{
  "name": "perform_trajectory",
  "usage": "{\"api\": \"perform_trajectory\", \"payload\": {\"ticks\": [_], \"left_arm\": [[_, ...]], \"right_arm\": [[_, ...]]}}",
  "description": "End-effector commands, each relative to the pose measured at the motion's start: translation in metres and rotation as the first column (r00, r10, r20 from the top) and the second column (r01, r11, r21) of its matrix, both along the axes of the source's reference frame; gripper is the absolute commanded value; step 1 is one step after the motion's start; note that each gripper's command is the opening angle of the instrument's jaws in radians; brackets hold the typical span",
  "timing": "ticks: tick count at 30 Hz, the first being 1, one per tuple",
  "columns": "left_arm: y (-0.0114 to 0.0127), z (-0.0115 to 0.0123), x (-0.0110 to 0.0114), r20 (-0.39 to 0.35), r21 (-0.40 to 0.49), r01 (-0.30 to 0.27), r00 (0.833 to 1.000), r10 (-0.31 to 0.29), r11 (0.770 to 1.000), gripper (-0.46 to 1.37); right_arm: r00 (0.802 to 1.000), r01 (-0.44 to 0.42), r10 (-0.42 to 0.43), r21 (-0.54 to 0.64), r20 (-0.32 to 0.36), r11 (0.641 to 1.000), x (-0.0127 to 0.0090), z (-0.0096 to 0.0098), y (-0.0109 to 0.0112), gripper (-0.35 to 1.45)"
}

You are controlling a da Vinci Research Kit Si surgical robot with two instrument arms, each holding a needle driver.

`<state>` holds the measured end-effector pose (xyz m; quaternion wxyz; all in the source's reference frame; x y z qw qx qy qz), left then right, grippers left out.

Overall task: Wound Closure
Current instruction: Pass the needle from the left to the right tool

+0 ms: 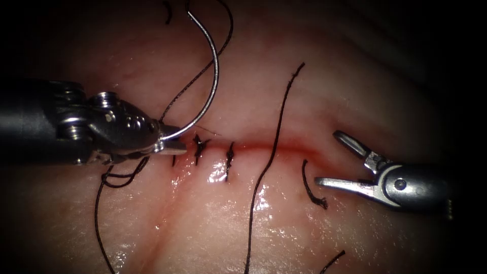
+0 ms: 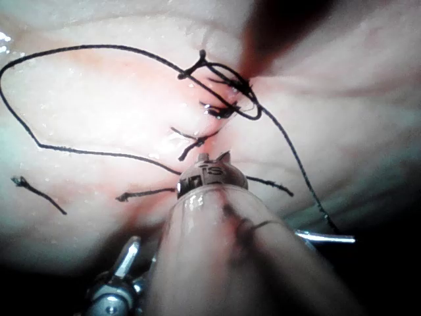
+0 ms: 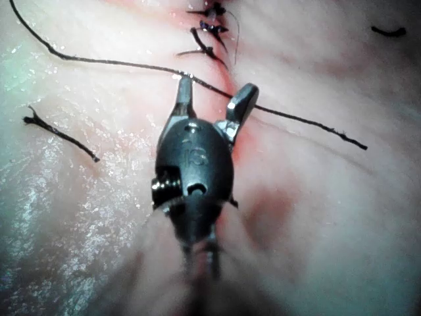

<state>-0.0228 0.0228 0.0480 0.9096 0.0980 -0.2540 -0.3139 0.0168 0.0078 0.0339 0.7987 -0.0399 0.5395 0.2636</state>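
Note:
My left tool [image 1: 170, 141] comes in from the left, its jaws shut on the curved needle [image 1: 213, 89] near one end. The needle arcs up and away from the tissue [image 1: 284, 218], free of it, its far end at the top of the endoscope view. Dark thread [image 1: 195, 76] trails from the needle's far end down behind the left tool. My right tool [image 1: 327, 158] hovers at the right end of the cut [image 1: 274, 148] with its jaws open and holding nothing; in the right wrist view the right tool [image 3: 214, 92] stands open over the thread [image 3: 131, 64].
Several dark stitches [image 1: 229, 158] cross the left part of the cut. A long loose thread [image 1: 269, 162] runs across the cut from top to bottom. Short cut thread ends [image 1: 310, 186] lie near the right tool. Red fluid lines the cut.

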Motion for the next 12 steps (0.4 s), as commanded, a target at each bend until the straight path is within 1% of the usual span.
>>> {"api": "perform_trajectory", "payload": {"ticks": [1,12], "left_arm": [[-0.0001,0.0000,0.0001,-0.002,-0.008,-0.004,1.000,0.004,1.000,-0.10],[-0.0004,0.0000,0.0001,0.004,-0.011,-0.009,1.000,0.009,1.000,-0.10]], "right_arm": [[1.000,0.003,-0.003,0.000,0.000,1.000,0.0000,0.0000,0.0000,0.74],[1.000,0.003,-0.003,0.000,0.000,1.000,0.0000,0.0001,0.0000,0.73]]}}
